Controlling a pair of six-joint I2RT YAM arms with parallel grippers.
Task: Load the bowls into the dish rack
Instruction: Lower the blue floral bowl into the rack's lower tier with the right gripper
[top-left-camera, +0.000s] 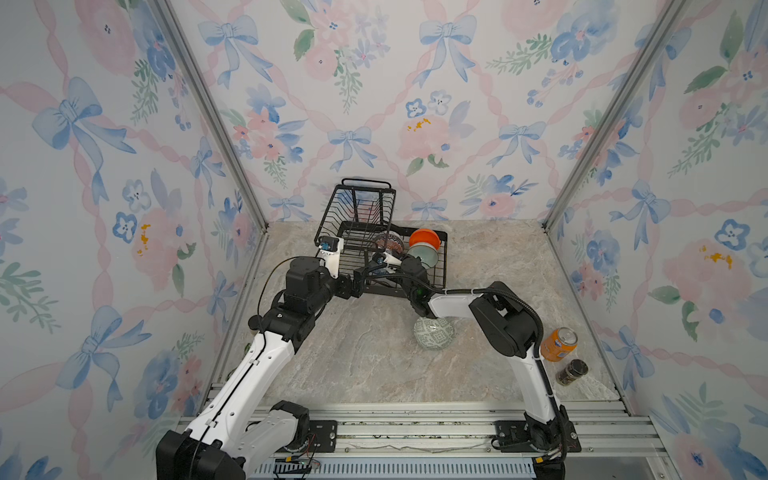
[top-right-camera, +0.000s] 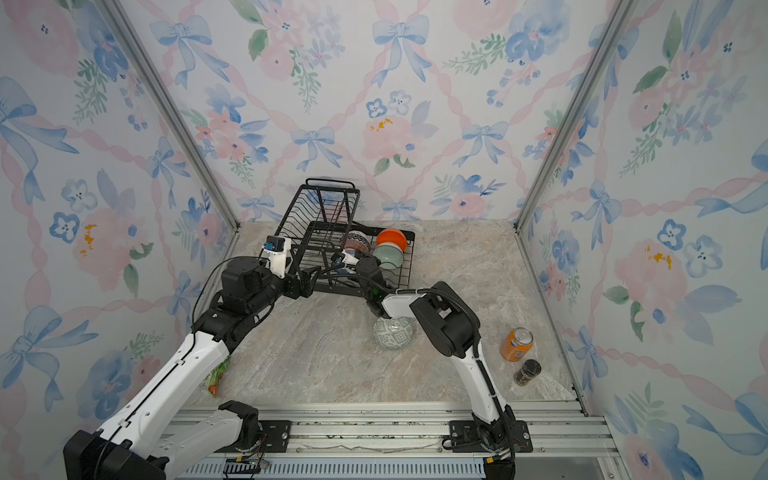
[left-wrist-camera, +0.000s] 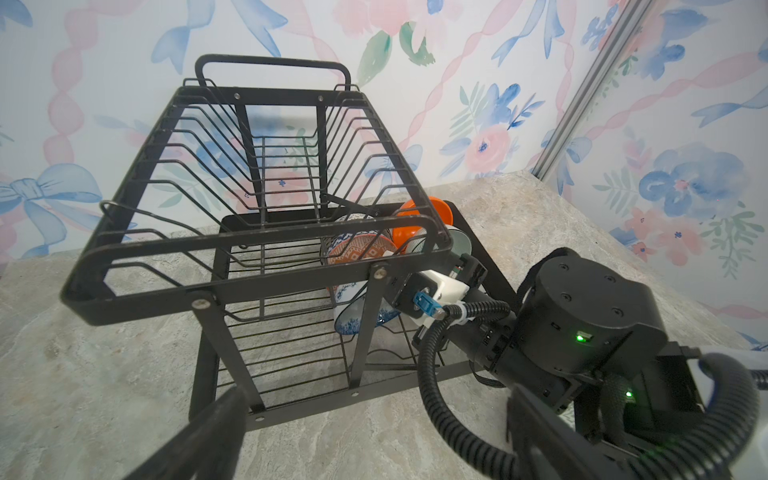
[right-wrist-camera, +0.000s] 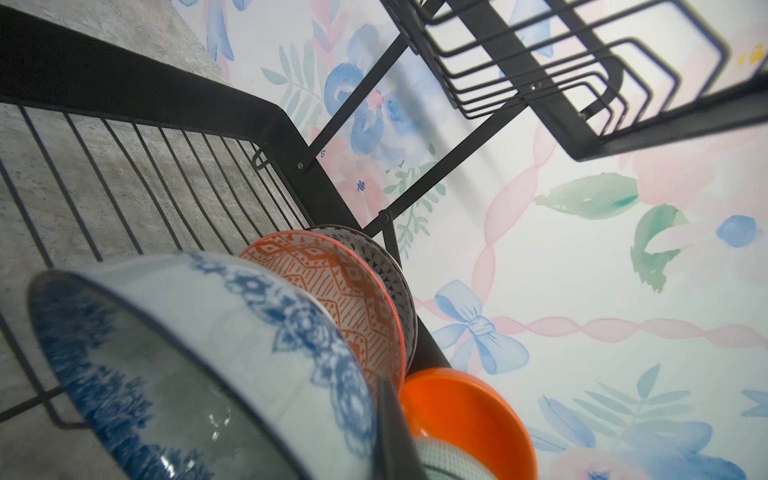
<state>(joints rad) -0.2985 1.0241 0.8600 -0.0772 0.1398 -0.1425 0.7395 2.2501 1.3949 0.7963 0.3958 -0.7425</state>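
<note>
The black wire dish rack (top-left-camera: 358, 198) (top-right-camera: 324, 195) stands at the back of the table. My right gripper (right-wrist-camera: 384, 436) is shut on the rim of the blue-white floral bowl (right-wrist-camera: 199, 340) (left-wrist-camera: 353, 322), holding it on edge over the lower tray. Beside it on edge stand the orange-white patterned bowl (right-wrist-camera: 332, 286) and the white-black patterned bowl (right-wrist-camera: 380, 257). The plain orange bowl (top-left-camera: 424, 238) and the mint green bowl (top-left-camera: 424, 254) sit at the tray's right end. A green-white geometric bowl (top-left-camera: 433, 332) (top-right-camera: 392, 332) lies upside down on the table. My left gripper (left-wrist-camera: 374, 449) (top-left-camera: 357, 283) is open and holds nothing, at the rack's front left corner.
An orange drink can (top-left-camera: 559, 344) and a dark jar (top-left-camera: 572, 372) stand at the right edge of the table. A green packet (top-right-camera: 218, 376) lies under my left arm near the left wall. The rack's upper basket (left-wrist-camera: 257, 166) holds nothing.
</note>
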